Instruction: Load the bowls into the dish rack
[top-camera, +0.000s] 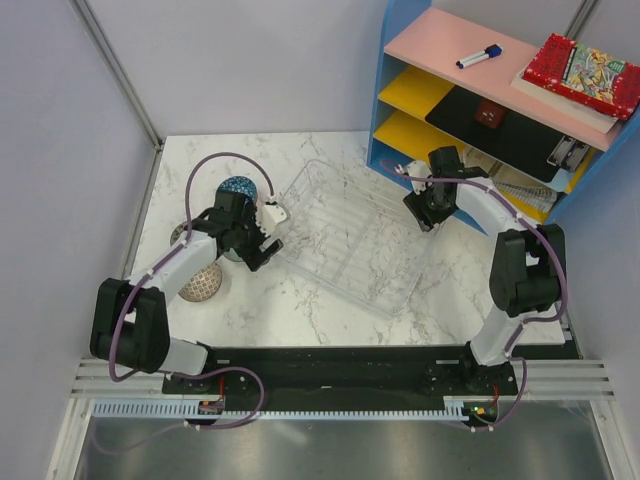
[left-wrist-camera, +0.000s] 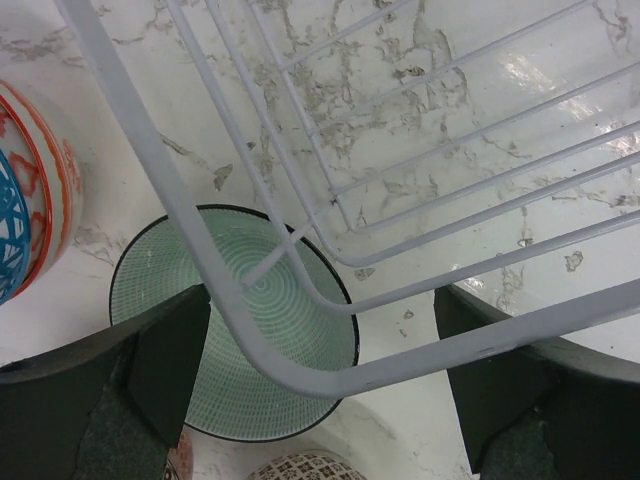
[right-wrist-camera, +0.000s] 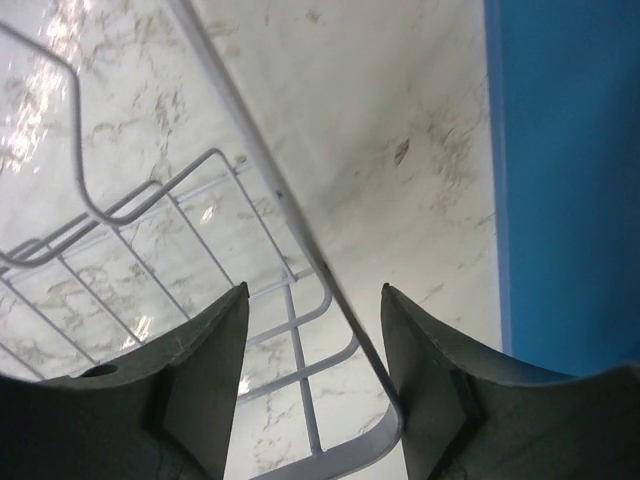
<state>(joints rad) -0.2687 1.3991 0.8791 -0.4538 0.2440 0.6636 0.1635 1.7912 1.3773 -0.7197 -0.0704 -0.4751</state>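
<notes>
The wire dish rack (top-camera: 350, 238) lies empty in the middle of the marble table. My left gripper (top-camera: 262, 243) is open at the rack's left corner. In the left wrist view the rim wire (left-wrist-camera: 400, 365) runs across between the fingers (left-wrist-camera: 165, 350) of the gripper (left-wrist-camera: 320, 370), untouched. A green bowl (left-wrist-camera: 230, 340) stands on the table below that corner. My right gripper (top-camera: 428, 214) is open at the rack's right corner. Its wrist view shows the gripper (right-wrist-camera: 315, 350) astride the rim wire (right-wrist-camera: 300, 250). A blue bowl (top-camera: 238, 188) and a brown patterned bowl (top-camera: 200, 283) stand left of the rack.
The blue shelf unit (top-camera: 500, 100) stands at the back right, close behind my right gripper; its side shows in the right wrist view (right-wrist-camera: 565, 170). A red-and-blue bowl (left-wrist-camera: 30, 200) and the brown patterned bowl (left-wrist-camera: 305, 467) sit near the green one. A wall post borders the left edge.
</notes>
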